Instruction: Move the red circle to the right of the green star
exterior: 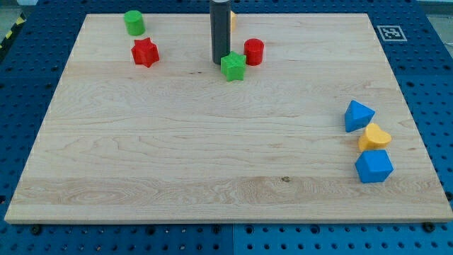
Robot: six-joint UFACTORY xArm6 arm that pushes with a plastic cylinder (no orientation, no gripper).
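The red circle [254, 52] stands near the view's top, just right of and slightly above the green star [233, 66], nearly touching it. My tip [219, 63] is down on the board at the green star's left edge, touching or almost touching it. The rod rises straight up out of the view's top. The red circle lies about fifty pixels to the right of my tip.
A red star [145, 52] and a green cylinder [134, 23] lie at the top left. An orange block [231, 20] peeks from behind the rod. A blue triangular block [358, 115], a yellow heart [374, 137] and a blue cube [373, 166] cluster at the right edge.
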